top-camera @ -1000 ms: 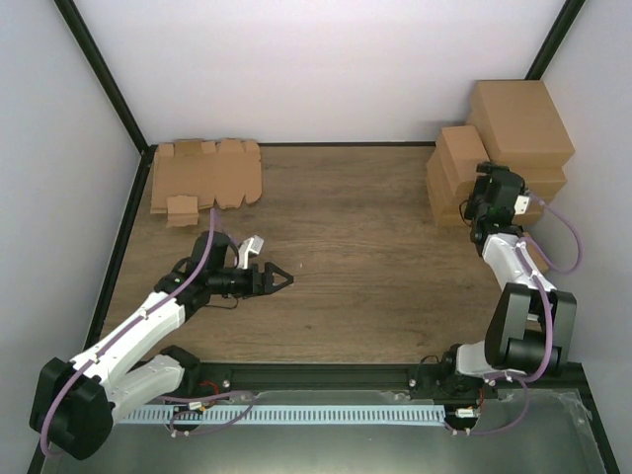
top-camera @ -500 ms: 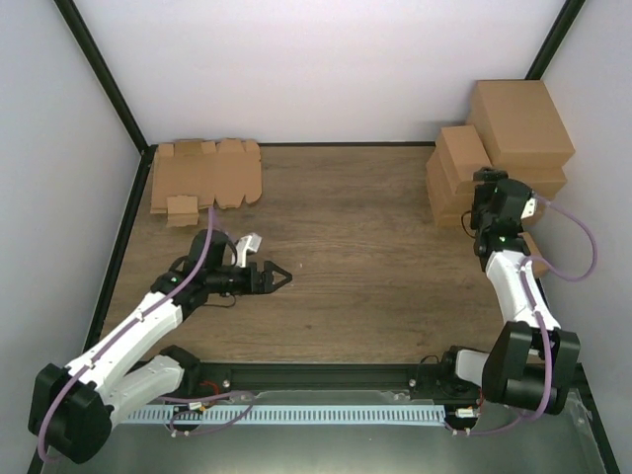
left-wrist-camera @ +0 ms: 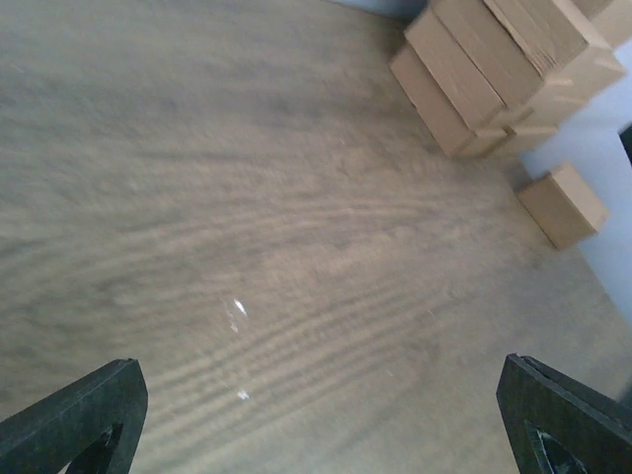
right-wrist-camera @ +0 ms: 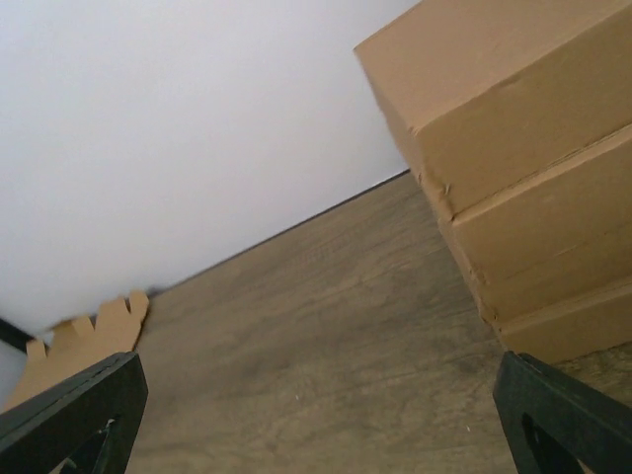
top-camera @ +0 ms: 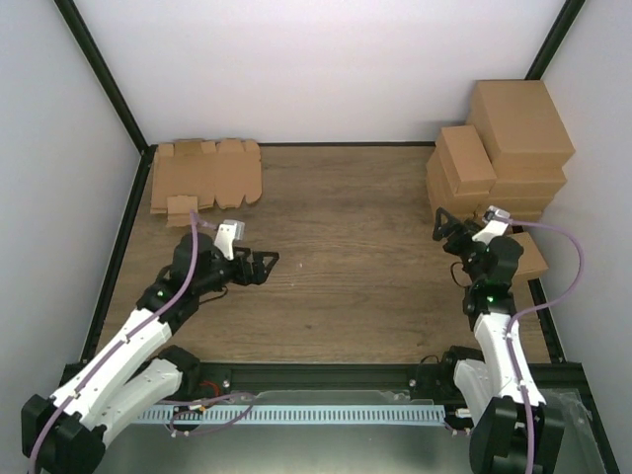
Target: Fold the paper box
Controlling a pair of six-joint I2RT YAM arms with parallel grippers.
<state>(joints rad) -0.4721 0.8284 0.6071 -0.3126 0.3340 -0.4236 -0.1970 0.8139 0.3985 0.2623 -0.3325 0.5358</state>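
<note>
The paper box (top-camera: 205,176) lies flat and unfolded at the far left corner of the table; its notched edge also shows in the right wrist view (right-wrist-camera: 84,336). My left gripper (top-camera: 263,267) is open and empty over bare wood, to the near right of the flat cardboard and apart from it. In the left wrist view (left-wrist-camera: 321,425) its jaws stand wide apart with only table between them. My right gripper (top-camera: 441,227) is open and empty, just in front of the carton stack and pointing left. In the right wrist view (right-wrist-camera: 316,415) nothing is between its jaws.
A stack of blocky brown cartons (top-camera: 504,148) stands at the far right corner and shows in both wrist views (left-wrist-camera: 494,69) (right-wrist-camera: 513,148). A small folded box (top-camera: 533,255) lies near the right edge, also in the left wrist view (left-wrist-camera: 565,202).
My right gripper has come away from the carton stack, moving nearer and left, and now points left. My left gripper has risen a little and turned.
</note>
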